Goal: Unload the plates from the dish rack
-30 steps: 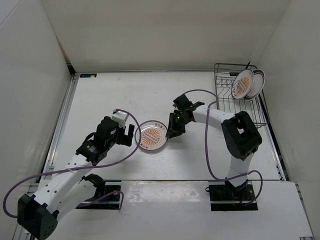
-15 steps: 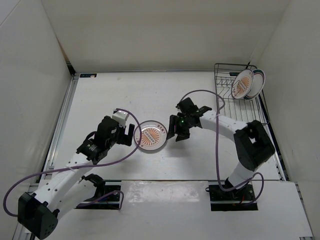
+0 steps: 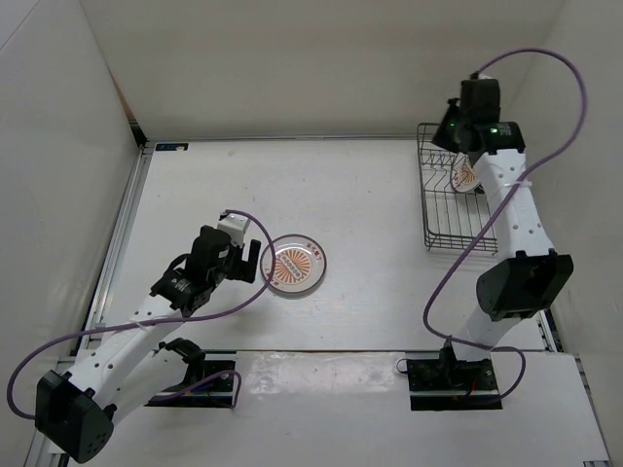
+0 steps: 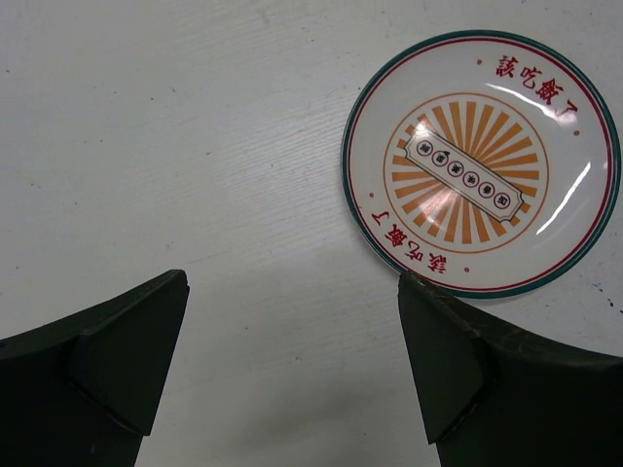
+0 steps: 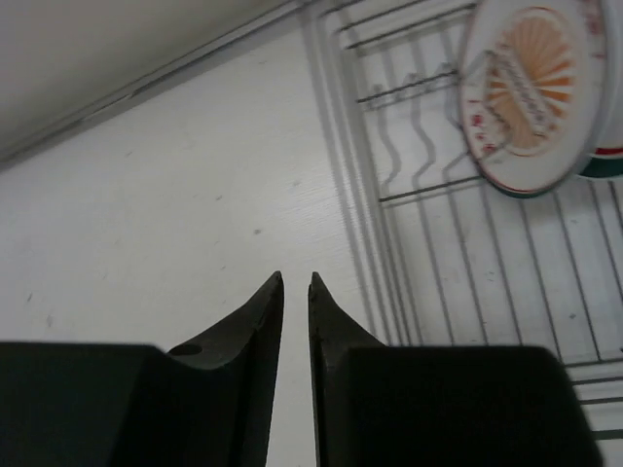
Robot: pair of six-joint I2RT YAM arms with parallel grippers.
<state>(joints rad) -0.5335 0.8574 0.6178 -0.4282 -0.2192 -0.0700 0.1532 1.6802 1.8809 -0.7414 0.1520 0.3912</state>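
Note:
One plate (image 3: 297, 263) with an orange sunburst centre lies flat on the table. In the left wrist view this plate (image 4: 482, 161) is ahead and to the right. My left gripper (image 3: 251, 261) (image 4: 292, 282) is open and empty, just left of the plate, with its right fingertip at the rim. My right gripper (image 3: 448, 134) (image 5: 296, 277) is shut and empty, raised over the far-left corner of the black wire dish rack (image 3: 458, 219) (image 5: 428, 185). A second sunburst plate (image 3: 465, 177) (image 5: 531, 92) stands on edge in the rack. A green-rimmed plate (image 5: 608, 161) shows as a sliver behind it.
White walls enclose the table on the left, back and right. The rack stands against the right wall. Purple cables trail from both arms over the table.
My right arm has swung from beside the plate at the table's middle up and right to above the rack. The plate stays on the table. My left arm has barely moved.

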